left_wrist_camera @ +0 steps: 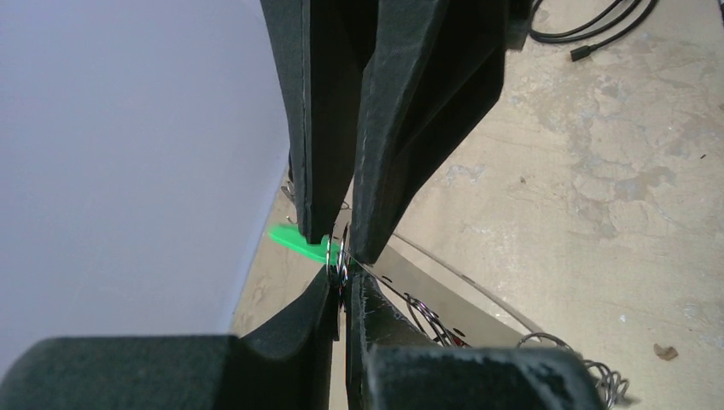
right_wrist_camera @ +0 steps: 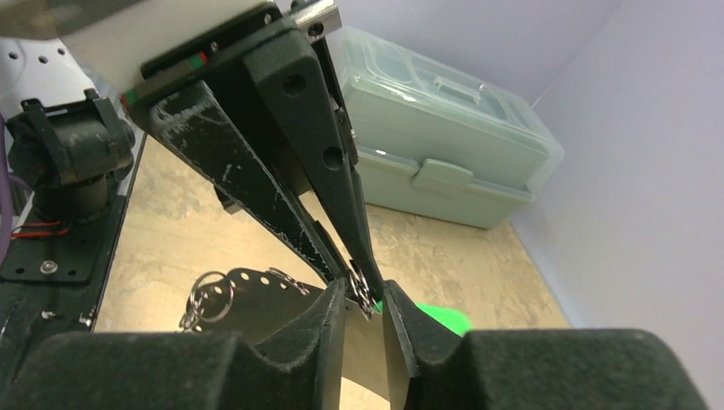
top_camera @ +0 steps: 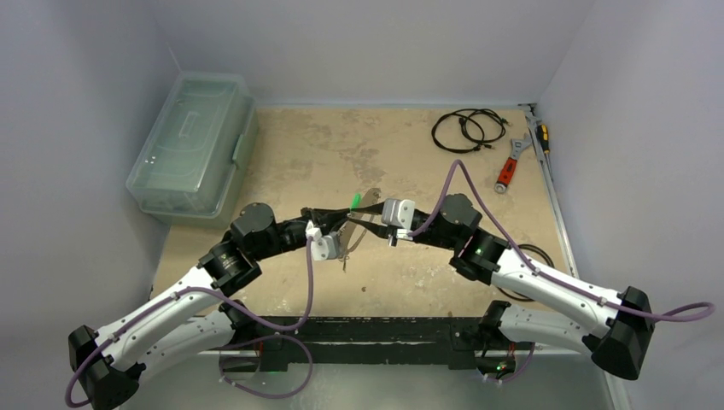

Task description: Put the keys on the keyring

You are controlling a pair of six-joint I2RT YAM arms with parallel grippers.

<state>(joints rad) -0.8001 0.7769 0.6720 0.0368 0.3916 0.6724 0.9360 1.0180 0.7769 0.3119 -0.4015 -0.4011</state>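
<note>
Where left gripper [left_wrist_camera: 341,295] meets right gripper [right_wrist_camera: 364,303] at keyring [right_wrist_camera: 256,295], contact unclear: left clamped on rim, right slightly apart; green key [left_wrist_camera: 294,239] half hidden; table [top_camera: 341,154] edges well away.

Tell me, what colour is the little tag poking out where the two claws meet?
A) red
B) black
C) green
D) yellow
C: the green-tagged key sticks out just where the left gripper and right gripper meet.
</note>
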